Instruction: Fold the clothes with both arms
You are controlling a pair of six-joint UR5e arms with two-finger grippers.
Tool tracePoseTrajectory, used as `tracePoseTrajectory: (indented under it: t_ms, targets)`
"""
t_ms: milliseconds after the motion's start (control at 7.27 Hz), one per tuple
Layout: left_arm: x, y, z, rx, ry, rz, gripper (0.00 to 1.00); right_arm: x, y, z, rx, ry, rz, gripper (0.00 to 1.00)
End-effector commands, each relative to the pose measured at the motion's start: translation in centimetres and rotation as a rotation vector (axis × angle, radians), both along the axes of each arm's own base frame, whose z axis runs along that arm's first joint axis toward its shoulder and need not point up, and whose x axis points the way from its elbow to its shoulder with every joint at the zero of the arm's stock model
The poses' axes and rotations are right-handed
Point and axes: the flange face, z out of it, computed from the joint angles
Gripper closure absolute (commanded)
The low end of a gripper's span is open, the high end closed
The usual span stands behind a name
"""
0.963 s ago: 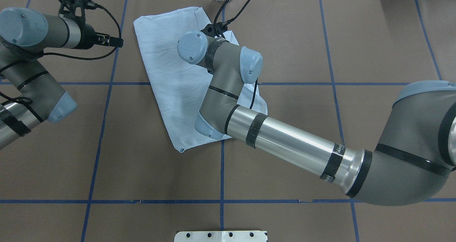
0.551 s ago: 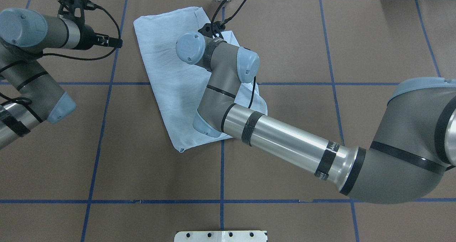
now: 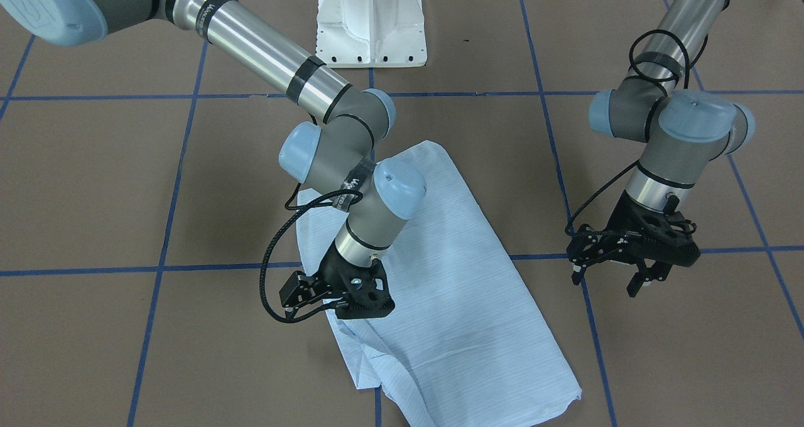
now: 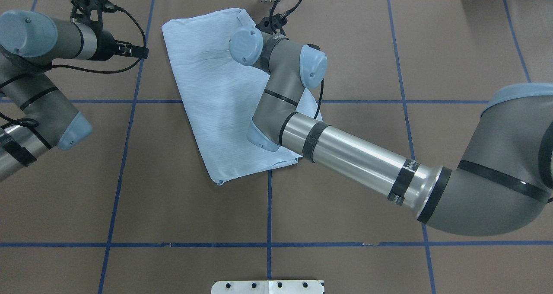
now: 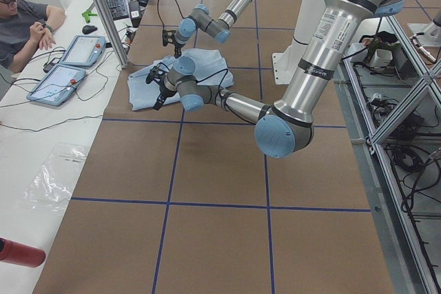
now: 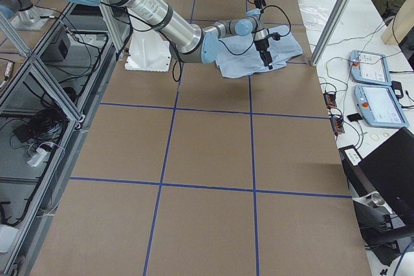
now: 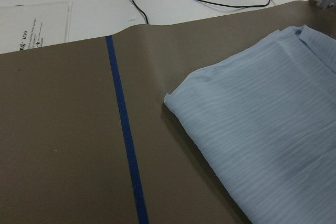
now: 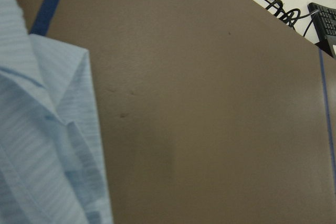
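Since the earlier overhead pictures, the silver-and-grey right arm (image 4: 354,160) has swung its wrist away from the robot and a little toward its own right, so the light-blue wrist caps now sit closer to the far right-hand edge of the thin pale-blue striped shirt (image 4: 216,103); the left arm (image 4: 43,99) has not visibly shifted. The shirt lies folded into a long oblong on the brown paper-covered table (image 4: 129,199). Its long axis runs from the far side toward the robot and slants toward the robot's right. The black two-finger right gripper (image 3: 359,302) points down over that right-hand long edge, near the far end, where the layers splay slightly. It is spread wide, not closed on cloth. The right wrist view shows only the cloth edge beside bare table. The black left gripper (image 3: 608,281) hangs with its fingers spread wide and empty over bare table, just off the shirt's opposite long edge. The right arm is therefore the nearer one, reaching across the cloth with its elbow bent, while the left waits alongside. Any next fold would probably turn on lifting an edge across that long axis.
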Motion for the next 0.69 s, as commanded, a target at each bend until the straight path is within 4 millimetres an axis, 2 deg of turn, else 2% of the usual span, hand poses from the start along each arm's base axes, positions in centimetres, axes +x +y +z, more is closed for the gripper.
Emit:
tracePoseTrajectory:
  t_ms: [0, 138, 275, 413, 551]
  targets:
    - [0.0, 0.1, -0.3, 0.003, 0.004, 0.0, 0.0, 8.9, -6.2, 6.2, -0.026, 0.109, -0.009, 0.0]
    - [-0.1, 0.2, -1.0, 0.012, 0.014, -0.002, 0.0, 11.5, -6.1, 5.1, 0.009, 0.07, -0.018, 0.0]
    - [-0.2, 0.9, -2.7, 0.009, 0.058, 0.029, 0.0, 12.7, -3.5, 1.8, 0.011, -0.049, -0.054, 0.0]
    - [-0.5, 1.8, -5.0, -0.029, 0.134, 0.015, 0.0, 13.0, -1.7, -1.9, -0.005, -0.159, -0.091, 0.0]
    - [0.7, 3.5, -7.3, -0.071, 0.214, 0.003, 0.0, 14.1, -0.3, -2.6, 0.016, -0.212, -0.084, 0.0]
